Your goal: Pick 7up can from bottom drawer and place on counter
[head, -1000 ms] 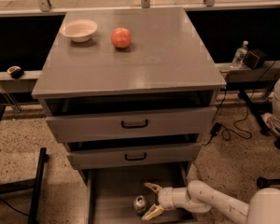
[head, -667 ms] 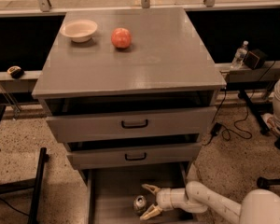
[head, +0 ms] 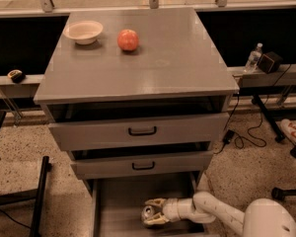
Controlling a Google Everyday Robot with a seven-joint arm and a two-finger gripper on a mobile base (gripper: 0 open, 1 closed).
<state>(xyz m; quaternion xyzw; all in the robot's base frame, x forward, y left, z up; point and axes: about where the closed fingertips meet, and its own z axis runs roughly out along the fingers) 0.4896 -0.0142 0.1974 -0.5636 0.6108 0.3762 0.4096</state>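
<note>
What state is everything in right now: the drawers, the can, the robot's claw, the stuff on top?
bottom drawer: pulled out, open.
middle drawer: slightly pulled out.
top drawer: slightly pulled out.
7up can: inside the bottom drawer, silver top up.
gripper: low in the bottom drawer, at the can.
bowl: upright on the counter, looks empty.
apple: resting beside the bowl.

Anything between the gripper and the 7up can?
Nothing, in the camera view. The gripper, down in the bottom drawer, has its open fingers on either side of the 7up can.
</note>
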